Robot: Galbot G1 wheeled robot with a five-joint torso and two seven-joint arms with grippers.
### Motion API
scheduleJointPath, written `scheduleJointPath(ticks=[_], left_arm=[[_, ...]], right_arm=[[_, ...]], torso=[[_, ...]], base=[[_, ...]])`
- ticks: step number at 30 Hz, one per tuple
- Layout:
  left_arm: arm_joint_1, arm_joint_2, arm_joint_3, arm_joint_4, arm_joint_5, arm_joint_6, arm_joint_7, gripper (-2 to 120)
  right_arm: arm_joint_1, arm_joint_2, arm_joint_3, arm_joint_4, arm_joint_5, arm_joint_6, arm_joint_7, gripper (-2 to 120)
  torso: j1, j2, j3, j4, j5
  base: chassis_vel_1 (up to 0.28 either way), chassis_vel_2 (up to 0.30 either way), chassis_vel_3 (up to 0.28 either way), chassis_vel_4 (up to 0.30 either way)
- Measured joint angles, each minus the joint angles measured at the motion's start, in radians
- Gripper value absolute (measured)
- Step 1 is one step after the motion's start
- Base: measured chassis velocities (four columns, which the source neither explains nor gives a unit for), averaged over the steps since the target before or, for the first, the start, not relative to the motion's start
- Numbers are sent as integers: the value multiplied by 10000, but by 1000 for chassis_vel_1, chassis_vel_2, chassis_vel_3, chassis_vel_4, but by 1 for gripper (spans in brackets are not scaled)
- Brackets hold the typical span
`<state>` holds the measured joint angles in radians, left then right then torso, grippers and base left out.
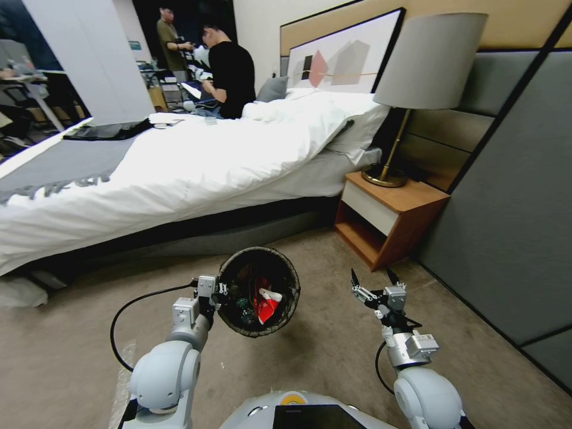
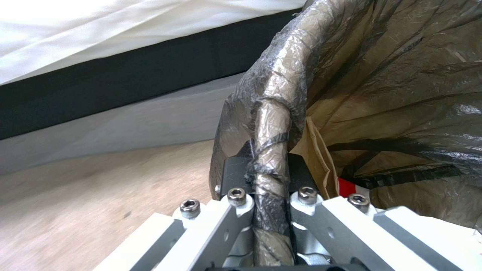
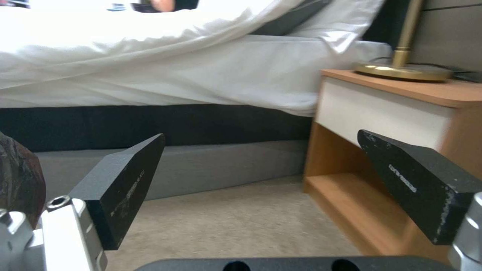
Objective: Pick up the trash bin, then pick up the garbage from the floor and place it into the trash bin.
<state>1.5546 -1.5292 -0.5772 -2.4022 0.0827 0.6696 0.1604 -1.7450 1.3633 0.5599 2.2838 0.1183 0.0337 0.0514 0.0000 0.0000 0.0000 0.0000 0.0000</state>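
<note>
The trash bin (image 1: 286, 280) hangs off the carpet, tilted so its mouth faces me, dark liner folded over the rim (image 2: 273, 113). My left gripper (image 1: 219, 293) is shut on the rim's left side; in the left wrist view the left gripper (image 2: 269, 174) pinches the bagged rim between both pads. Garbage lies inside: a red-and-white packet (image 1: 266, 302), a clear bottle (image 1: 245, 310) and a brown paper bag (image 2: 317, 150). My right gripper (image 1: 375, 279) hovers open and empty to the right of the bin, its black fingers (image 3: 125, 180) spread wide towards the bed base.
A white-covered bed (image 1: 179, 161) on a dark base spans the far side. A wooden nightstand (image 1: 387, 217) with a brass lamp (image 1: 390, 173) stands at the right, against a grey padded wall (image 1: 512, 226). Beige carpet (image 1: 71, 345) lies around me.
</note>
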Motion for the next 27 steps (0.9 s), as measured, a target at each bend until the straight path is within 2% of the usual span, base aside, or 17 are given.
scheduleJointPath(ticks=[27], left_arm=[[19, -14, 46, 28, 48, -53, 15, 1]], right_arm=[[91, -69, -26, -88, 70, -60, 36, 100]], torso=[[0, 0, 0, -1, 0]], base=[[69, 69, 73, 75]])
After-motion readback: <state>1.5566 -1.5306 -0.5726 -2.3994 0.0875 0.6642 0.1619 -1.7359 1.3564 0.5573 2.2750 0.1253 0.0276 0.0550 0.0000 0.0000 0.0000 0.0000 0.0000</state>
